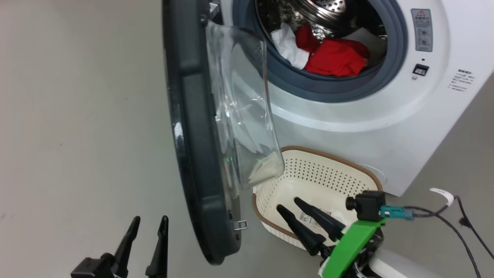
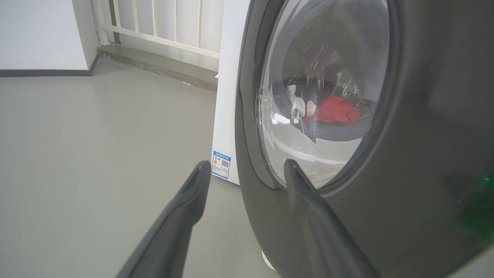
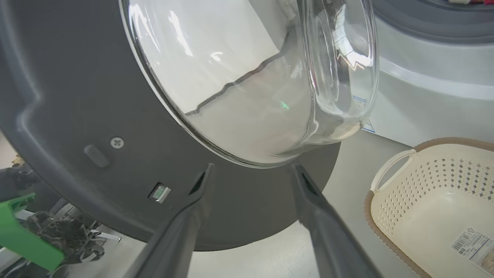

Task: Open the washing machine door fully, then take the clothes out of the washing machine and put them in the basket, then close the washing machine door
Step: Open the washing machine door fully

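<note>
In the head view, the washing machine door is seen edge-on, swung open, its top cut off. Behind it, red and white clothes lie in the washing machine. Right of the door, the perforated cream basket is partly hidden. The right pincer there and the left pincer left of the door are spread, empty.

In the left wrist view, the clothes are blurred through the door's glass.

In the right wrist view, the basket's paper label is revealed.
</note>
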Controlling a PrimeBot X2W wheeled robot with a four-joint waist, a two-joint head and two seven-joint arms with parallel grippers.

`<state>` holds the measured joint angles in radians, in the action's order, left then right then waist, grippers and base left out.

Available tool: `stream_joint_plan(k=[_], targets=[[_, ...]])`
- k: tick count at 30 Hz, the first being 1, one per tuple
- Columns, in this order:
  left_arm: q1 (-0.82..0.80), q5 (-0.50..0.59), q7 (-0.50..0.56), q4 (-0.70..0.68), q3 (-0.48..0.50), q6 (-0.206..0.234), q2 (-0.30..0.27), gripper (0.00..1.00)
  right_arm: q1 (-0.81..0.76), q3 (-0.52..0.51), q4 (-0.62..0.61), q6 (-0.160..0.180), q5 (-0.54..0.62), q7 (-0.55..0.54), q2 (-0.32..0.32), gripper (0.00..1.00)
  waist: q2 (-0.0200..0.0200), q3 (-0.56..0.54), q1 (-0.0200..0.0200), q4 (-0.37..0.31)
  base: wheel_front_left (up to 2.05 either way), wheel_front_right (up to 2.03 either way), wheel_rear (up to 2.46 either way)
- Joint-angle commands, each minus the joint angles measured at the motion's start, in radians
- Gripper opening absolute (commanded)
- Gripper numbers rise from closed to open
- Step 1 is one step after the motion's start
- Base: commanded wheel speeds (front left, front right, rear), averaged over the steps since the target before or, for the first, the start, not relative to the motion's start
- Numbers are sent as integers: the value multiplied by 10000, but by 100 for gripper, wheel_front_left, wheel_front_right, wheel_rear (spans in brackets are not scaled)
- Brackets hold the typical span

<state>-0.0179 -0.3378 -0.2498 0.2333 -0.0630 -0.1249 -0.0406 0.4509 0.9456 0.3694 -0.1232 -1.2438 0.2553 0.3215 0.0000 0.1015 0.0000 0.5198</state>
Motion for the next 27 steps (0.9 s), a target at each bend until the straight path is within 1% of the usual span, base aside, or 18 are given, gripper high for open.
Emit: stream_joint_plan(k=[1,5,6,13,16,21,27], targets=[[-221,67,-120,-200,390,-54,-97,100,-347,-235,-148,-75,217,64,81,100,0,-4,0,-177,0,0,0],[-227,99,-120,-210,495,-55,-97,100,-826,-811,-63,-75,562,64,149,100,0,31,0,-382,0,0,0],[-227,99,-120,-210,495,-55,-97,100,-826,-811,-63,-75,562,64,149,100,0,31,0,-382,0,0,0],[-234,129,-120,-232,718,-56,-97,100,-1581,-2050,192,-75,1356,64,89,100,0,107,0,-752,0,0,0],[-256,138,-120,-223,732,-56,-97,100,-1894,-2759,368,-75,2116,64,36,100,0,118,0,-831,0,0,0],[-287,146,-120,-215,729,-57,-97,100,-2565,-4586,443,-75,3637,64,-386,100,0,109,0,-855,0,0,0],[-271,151,-120,-219,743,-57,-97,100,-3310,-6697,11,-75,6304,64,-1098,100,0,81,0,-817,0,0,0]])
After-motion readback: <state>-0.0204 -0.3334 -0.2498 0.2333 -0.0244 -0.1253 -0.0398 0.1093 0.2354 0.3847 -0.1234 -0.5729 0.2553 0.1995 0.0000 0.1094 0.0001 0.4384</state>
